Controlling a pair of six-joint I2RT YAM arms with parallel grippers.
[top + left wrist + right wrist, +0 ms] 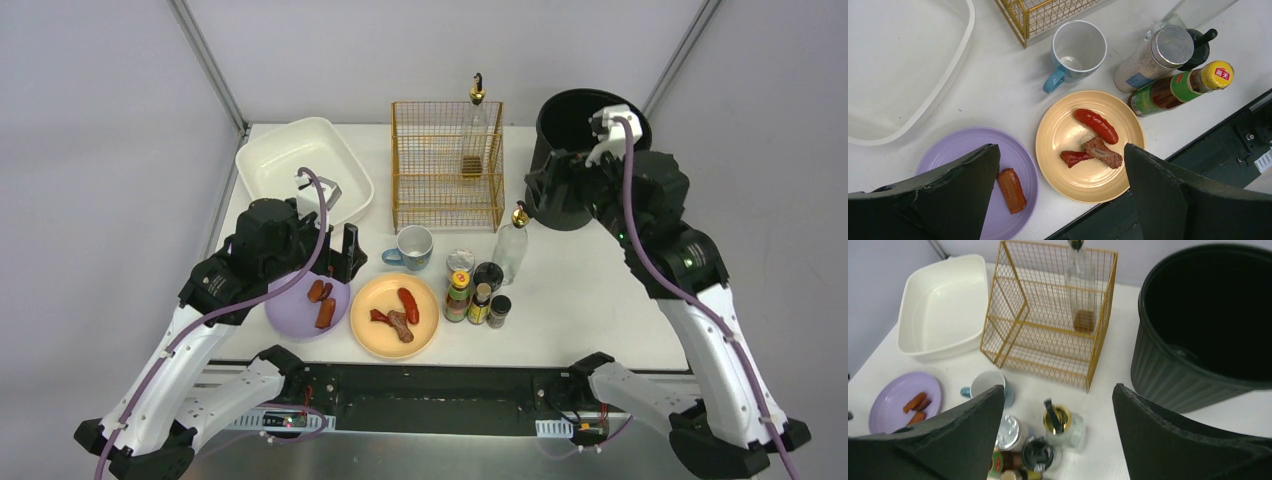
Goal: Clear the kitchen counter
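Nearest the arm bases runs the black front rail (440,385). Past it opens the kitchen counter (590,300), a flat matte white tabletop spreading beneath both arms.

The left gripper (1060,150) hangs over the counter's near-left part, fingers spread wide, nothing between them. Right under that gap sits a round pale-yellow plate (1058,170) carrying a red sausage (1096,125) and two smaller pieces of meat. Under the left finger, just beside the yellow plate, a round lilac plate (973,145) holds browned sausage chunks (1011,190). Just beyond the gripper stands a white mug with a blue handle (1079,50). Off the right finger there's a huddle of condiments: a green-labelled brown bottle with a yellow cap (1180,87), a silver-lidded jar (1158,55), and darker small jars beside them.

Over to the right gripper (1057,387): its jaws are also wide apart and empty, raised above the counter. A clear glass bottle topped by a gold pourer (1060,422) shows between its fingers. Ahead of it stands a gold wire basket (1048,325) with a second clear bottle (1080,280) upright inside. To its right is a big black ribbed plastic bin (1198,365), and far to its left a white rectangular basin (938,310). Behind everything are plain grey walls (100,100) and two slanting metal frame posts (205,60).
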